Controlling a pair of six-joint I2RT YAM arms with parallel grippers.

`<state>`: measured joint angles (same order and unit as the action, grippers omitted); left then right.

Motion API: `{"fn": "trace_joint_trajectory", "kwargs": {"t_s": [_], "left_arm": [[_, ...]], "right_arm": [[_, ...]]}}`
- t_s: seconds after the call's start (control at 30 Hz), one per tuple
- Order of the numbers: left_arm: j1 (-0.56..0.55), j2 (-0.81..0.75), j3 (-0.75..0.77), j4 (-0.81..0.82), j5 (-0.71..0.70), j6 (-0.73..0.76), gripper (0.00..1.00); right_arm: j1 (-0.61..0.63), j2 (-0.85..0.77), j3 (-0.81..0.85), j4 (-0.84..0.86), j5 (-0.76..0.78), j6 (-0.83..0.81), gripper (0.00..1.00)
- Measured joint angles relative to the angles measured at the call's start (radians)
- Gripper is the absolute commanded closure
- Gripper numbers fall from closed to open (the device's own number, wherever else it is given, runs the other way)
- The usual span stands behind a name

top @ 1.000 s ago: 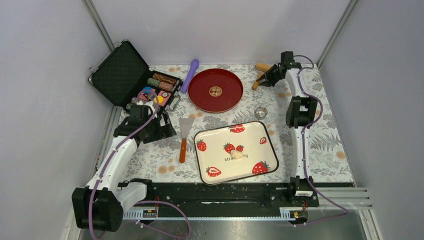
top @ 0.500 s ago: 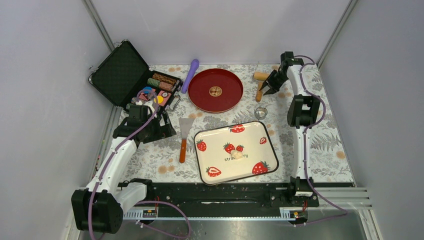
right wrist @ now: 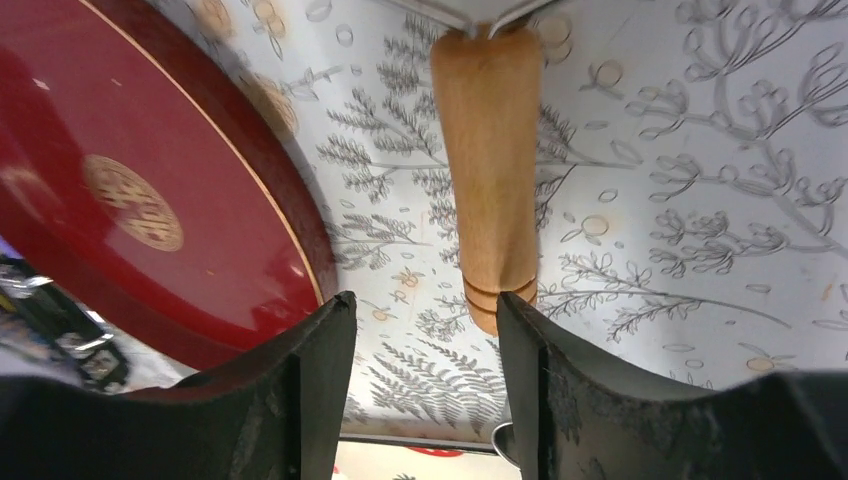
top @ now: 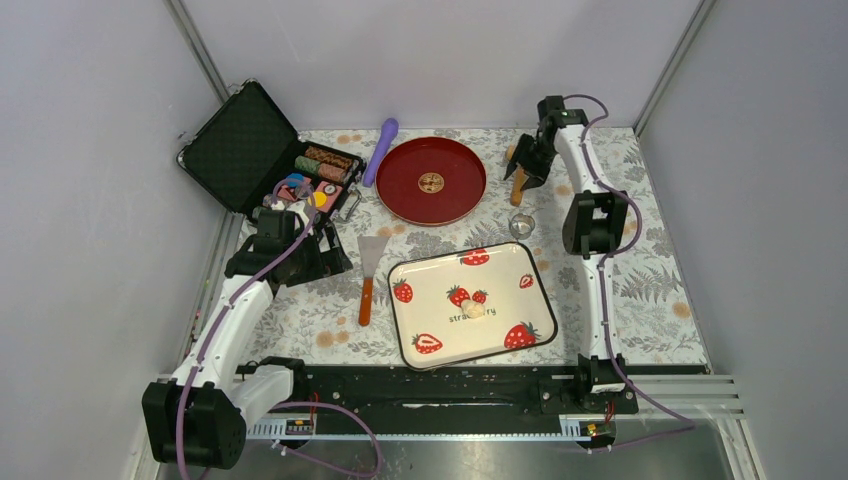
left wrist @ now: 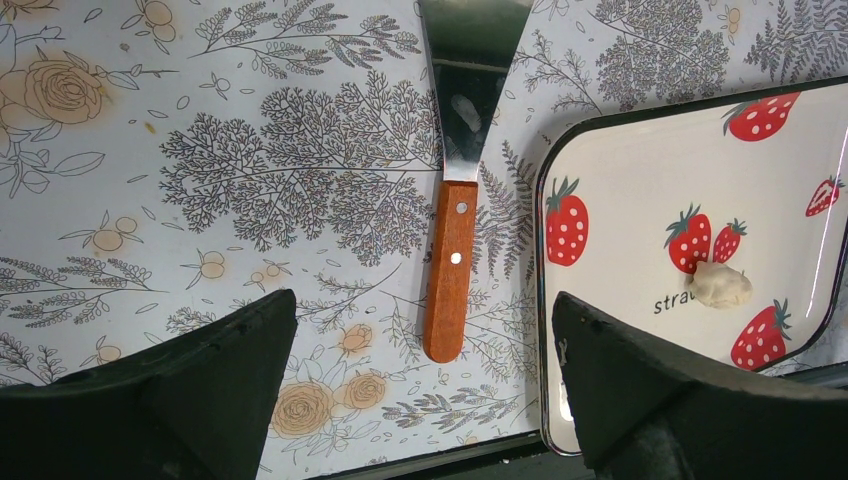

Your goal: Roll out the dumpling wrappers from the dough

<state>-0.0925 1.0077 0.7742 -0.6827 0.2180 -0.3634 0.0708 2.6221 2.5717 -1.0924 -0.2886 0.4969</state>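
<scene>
The dough [top: 474, 309] is a small pale lump on the strawberry tray [top: 500, 270]; it also shows in the left wrist view [left wrist: 720, 285]. No dumpling wrappers are in view. The wooden roller [top: 517, 190] lies on the table at the back right. My right gripper [top: 524, 163] hovers over it, open. In the right wrist view the roller [right wrist: 487, 170] lies just beyond the fingertips, and the right gripper [right wrist: 425, 300] has nothing between its jaws. My left gripper [top: 333, 258] stands wide open left of the tray, and from its own wrist the left gripper [left wrist: 422, 300] holds nothing.
A spatula [top: 369, 275] with a wooden handle [left wrist: 449, 270] lies between the left gripper and the tray's rim [left wrist: 542, 250]. The red plate [top: 431, 180] sits left of the roller. A metal ring cutter [top: 521, 226], a purple tool [top: 381, 150] and an open black case [top: 265, 150] stand around.
My right gripper has swung left and over the roller, and its jaws have widened. The roller has shifted nearer and lies straighter. The left arm has not moved.
</scene>
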Motion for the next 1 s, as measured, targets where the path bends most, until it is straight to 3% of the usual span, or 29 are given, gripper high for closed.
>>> {"fn": "trace_joint_trajectory", "kwargs": {"t_s": [0.4, 0.83, 0.9, 1.0], "left_arm": [[0.0, 0.0, 0.0, 0.0, 0.0, 0.0, 0.01], [0.0, -0.013, 0.0, 0.0, 0.005, 0.0, 0.01], [0.0, -0.013, 0.0, 0.0, 0.005, 0.0, 0.01], [0.0, -0.013, 0.0, 0.0, 0.005, 0.0, 0.01]], "right_arm": [[0.089, 0.016, 0.007, -0.139, 0.255, -0.114, 0.42], [0.085, 0.058, 0.024, -0.132, 0.278, -0.129, 0.43], [0.085, 0.072, 0.027, -0.129, 0.277, -0.13, 0.49], [0.085, 0.074, 0.034, -0.119, 0.276, -0.127, 0.65]]}}
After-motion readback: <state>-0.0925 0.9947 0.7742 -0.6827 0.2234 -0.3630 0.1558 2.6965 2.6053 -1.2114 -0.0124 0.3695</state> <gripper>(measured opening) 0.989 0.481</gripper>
